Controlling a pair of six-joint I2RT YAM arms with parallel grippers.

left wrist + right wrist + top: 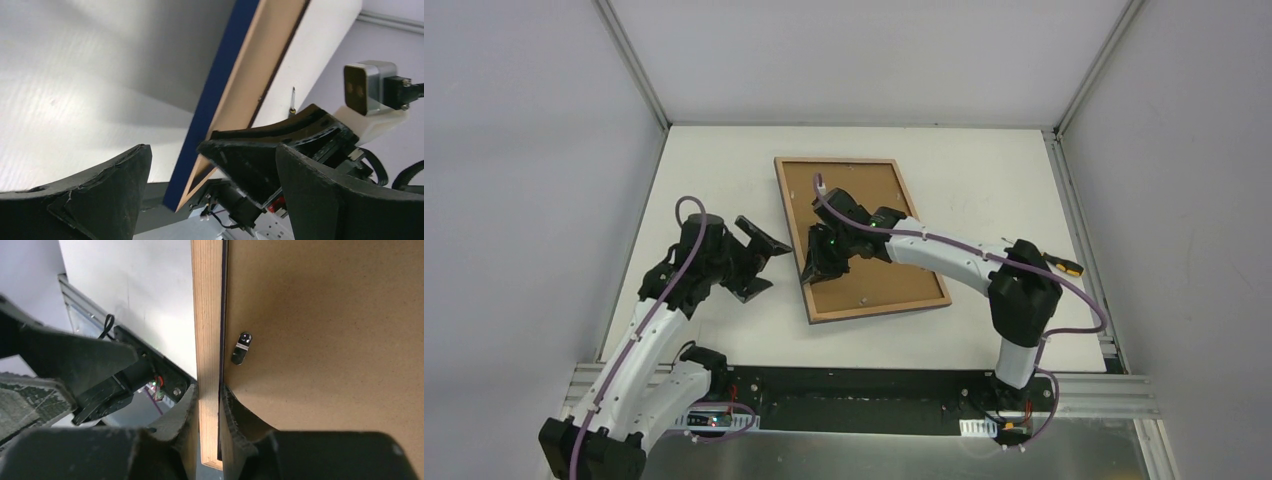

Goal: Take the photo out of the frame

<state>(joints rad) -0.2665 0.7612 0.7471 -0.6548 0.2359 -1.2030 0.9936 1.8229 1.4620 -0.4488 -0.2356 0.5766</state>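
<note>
1. The frame (876, 190) lies back-up in the middle of the table, with its far end turned slightly to the left.
2. Its back shows a brown fibreboard panel set inside a light wood-coloured rim. The outer side is dark blue.
3. A small metal tab (241, 347) lies on the panel just beside the left rim.
4. The right gripper (210, 395) pinches the left long rim toward its near corner. That side appears raised off the table, with shadow beneath it.
</note>
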